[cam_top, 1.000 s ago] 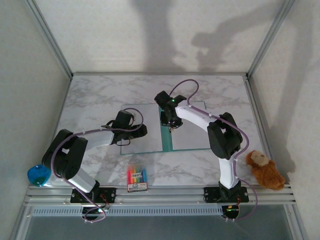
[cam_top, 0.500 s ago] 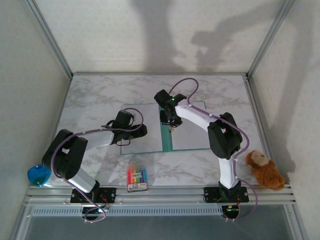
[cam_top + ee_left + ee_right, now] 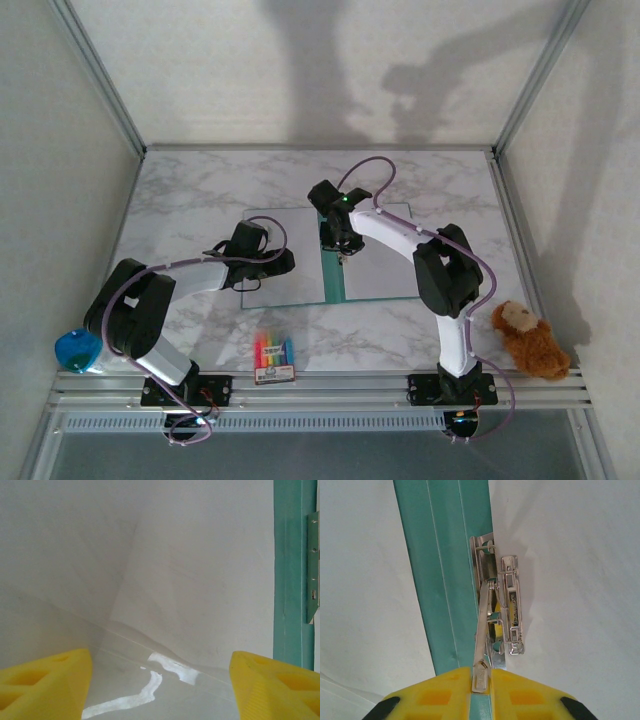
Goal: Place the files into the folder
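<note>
You have a small box of crayons (image 3: 274, 357) lying flat on the marble table (image 3: 200, 190), close to its front edge and roughly midway along it. A brown stuffed toy (image 3: 530, 340) sits at the front right corner, touching the metal rail (image 3: 330, 385). A shiny blue object (image 3: 77, 351) rests at the front left corner; what it is can't be made out.

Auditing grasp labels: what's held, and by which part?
The right fingers pinch the tip of the metal clip lever on the folder; the left fingers are open, holding nothing.
</note>
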